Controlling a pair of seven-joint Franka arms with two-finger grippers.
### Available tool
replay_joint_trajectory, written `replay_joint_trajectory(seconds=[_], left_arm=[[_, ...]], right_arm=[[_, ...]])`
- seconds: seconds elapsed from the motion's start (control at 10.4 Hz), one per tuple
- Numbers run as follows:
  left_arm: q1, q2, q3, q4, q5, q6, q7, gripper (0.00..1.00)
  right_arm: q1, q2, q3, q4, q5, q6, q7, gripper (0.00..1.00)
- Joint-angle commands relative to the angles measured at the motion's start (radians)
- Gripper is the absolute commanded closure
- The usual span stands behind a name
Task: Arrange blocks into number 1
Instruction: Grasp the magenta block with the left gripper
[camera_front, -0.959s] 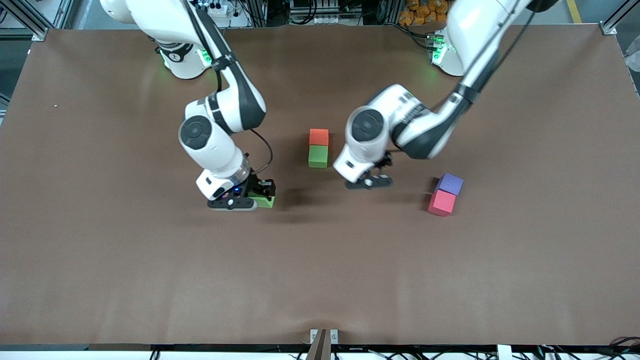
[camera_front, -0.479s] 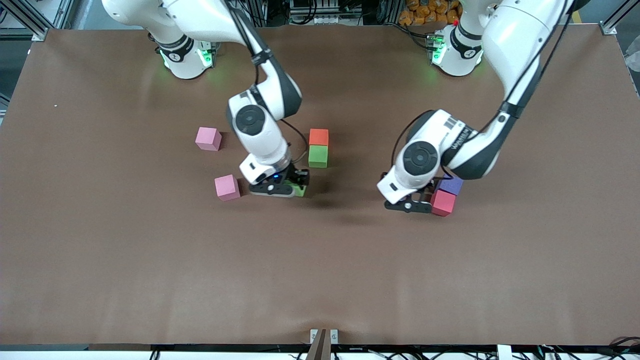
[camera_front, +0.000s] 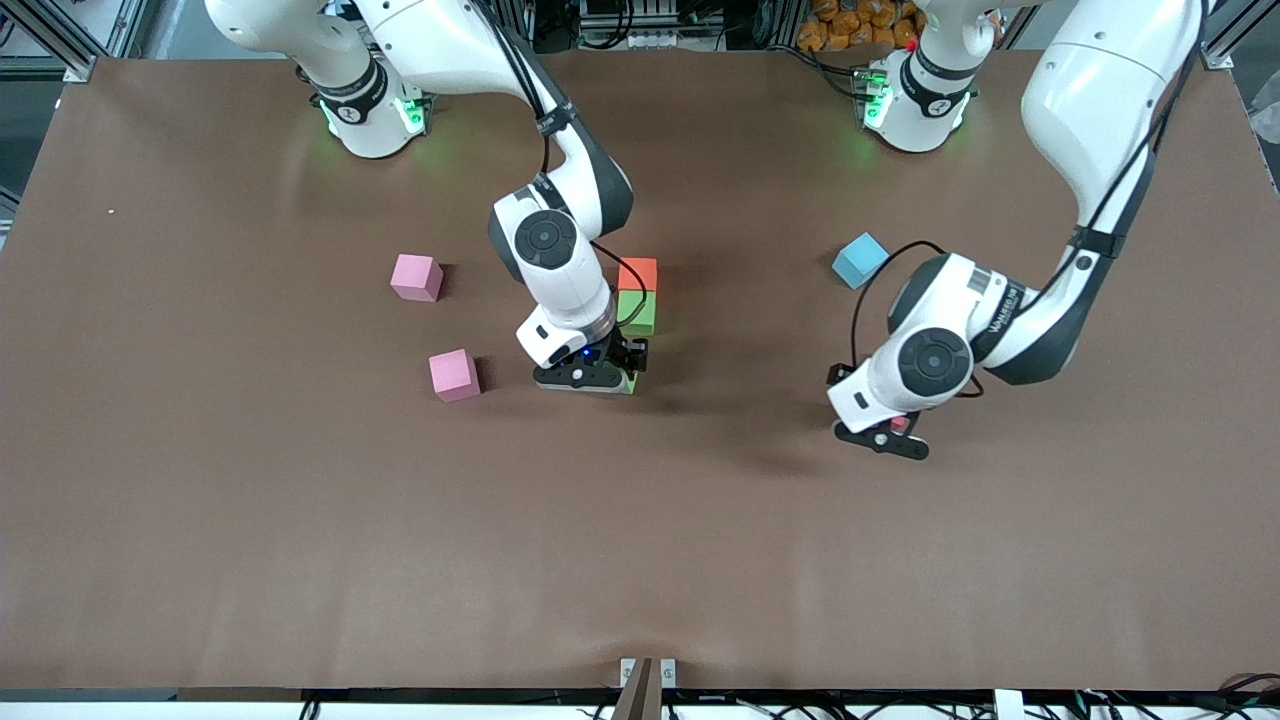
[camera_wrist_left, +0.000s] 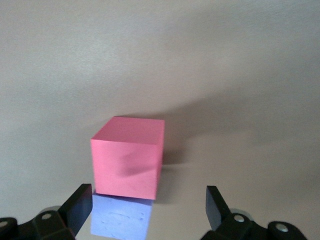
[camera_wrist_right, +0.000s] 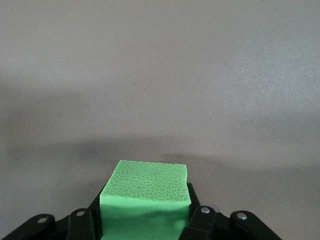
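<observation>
Right gripper pinches a green block, fingers pressed on its two sides; it sits low, just at the camera-side end of the orange block / second green block column. Whether the held block touches the table or that column: cannot tell.

Left gripper is spread, fingers wide apart and clear of the crimson block. The crimson block sits between and just ahead of the fingers, with the purple block touching it on the gripper's side. In the front view only a sliver of crimson shows under the left gripper.

No containers in view; all blocks on bare table.

Two pink blocks lie toward the right arm's end from the right gripper, well apart from each other. Sky-blue block is farther from the camera than the left gripper, alone.

Room: wide bare table on the camera side of both grippers, and between them. Table edges well away from all blocks.
</observation>
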Motion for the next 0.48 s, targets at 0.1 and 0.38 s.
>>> replay_joint_trajectory(seconds=[0.1,0.38], left_arm=[[0.028,0.046,-0.013,0.005,0.052,0.008,0.035,0.00],[0.030,0.062,-0.013,0.008,0.097,0.009,0.037,0.00]], right_arm=[[0.040,0.050,-0.013,0.053,-0.042,-0.002,0.022,0.49],[0.067,0.061,-0.013,0.050,-0.044,-0.004,0.027,0.49]])
